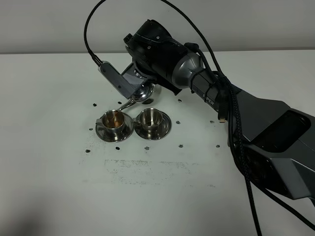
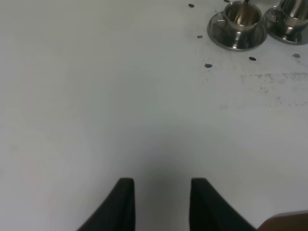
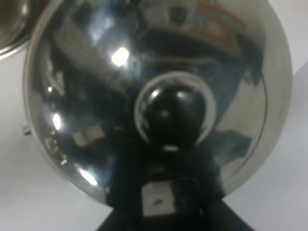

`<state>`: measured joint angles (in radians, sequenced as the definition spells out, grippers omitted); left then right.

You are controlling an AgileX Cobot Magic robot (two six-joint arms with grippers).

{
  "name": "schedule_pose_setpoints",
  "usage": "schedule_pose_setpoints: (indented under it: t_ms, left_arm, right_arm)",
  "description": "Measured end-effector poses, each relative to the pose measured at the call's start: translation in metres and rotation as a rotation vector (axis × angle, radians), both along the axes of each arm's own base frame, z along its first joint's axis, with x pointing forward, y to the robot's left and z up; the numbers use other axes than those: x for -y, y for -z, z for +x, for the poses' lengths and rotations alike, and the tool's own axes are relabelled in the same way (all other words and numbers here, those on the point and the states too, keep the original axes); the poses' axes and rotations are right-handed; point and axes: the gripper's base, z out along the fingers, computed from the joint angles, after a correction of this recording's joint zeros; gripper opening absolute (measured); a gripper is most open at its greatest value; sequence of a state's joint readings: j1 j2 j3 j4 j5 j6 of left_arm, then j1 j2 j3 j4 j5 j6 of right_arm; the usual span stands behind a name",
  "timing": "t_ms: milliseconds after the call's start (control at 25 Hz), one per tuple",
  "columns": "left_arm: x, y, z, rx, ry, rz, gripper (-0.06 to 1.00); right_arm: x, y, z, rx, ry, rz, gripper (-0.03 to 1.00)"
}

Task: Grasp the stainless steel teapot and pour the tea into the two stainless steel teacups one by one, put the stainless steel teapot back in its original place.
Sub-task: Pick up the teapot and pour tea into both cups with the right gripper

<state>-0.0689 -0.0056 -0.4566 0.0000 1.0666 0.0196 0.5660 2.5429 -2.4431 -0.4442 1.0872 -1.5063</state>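
The stainless steel teapot (image 1: 143, 92) is a squat, mirror-polished vessel with a domed lid (image 3: 96, 96) topped by a round dark knob (image 3: 173, 115) and a thin curved spout (image 1: 126, 104). It is held tilted above the table (image 1: 59, 187), spout downward, with the spout tip over the rim of the near teacup (image 1: 114, 118). That cup holds tea (image 1: 116, 117) (amber-brown against the steel wall). The second teacup (image 1: 150, 117) stands just beside it. Each is a small shiny steel cup on its own round steel saucer, and the saucer rims (image 1: 132, 129) nearly touch. The right gripper (image 1: 129, 86) is clamped on the teapot, gripping at the handle side, with the flat grey wrist camera lying above the pot body. The left gripper (image 2: 162, 182) hangs well apart from the cups over bare matte white tabletop; its dark fingertips stand apart, and nothing is between them.
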Motion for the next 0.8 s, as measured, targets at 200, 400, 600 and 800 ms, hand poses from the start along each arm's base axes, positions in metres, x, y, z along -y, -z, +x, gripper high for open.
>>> schedule_pose_setpoints:
  t_ms: [200, 400, 600, 800]
  left_arm:
    - [0.000, 0.000, 0.000, 0.000, 0.000, 0.000, 0.29]
    - [0.000, 0.000, 0.000, 0.000, 0.000, 0.000, 0.29]
    - [0.000, 0.000, 0.000, 0.000, 0.000, 0.000, 0.29]
    - [0.000, 0.000, 0.000, 0.000, 0.000, 0.000, 0.29]
  right_arm:
    - [-0.006, -0.001, -0.003, 0.010, -0.017, -0.017, 0.21]
    - [-0.012, -0.003, -0.007, 0.024, -0.032, -0.039, 0.21]
    - [-0.011, -0.012, -0.009, 0.045, -0.032, -0.051, 0.21]
    - [-0.013, -0.013, -0.010, 0.054, -0.036, -0.063, 0.21]
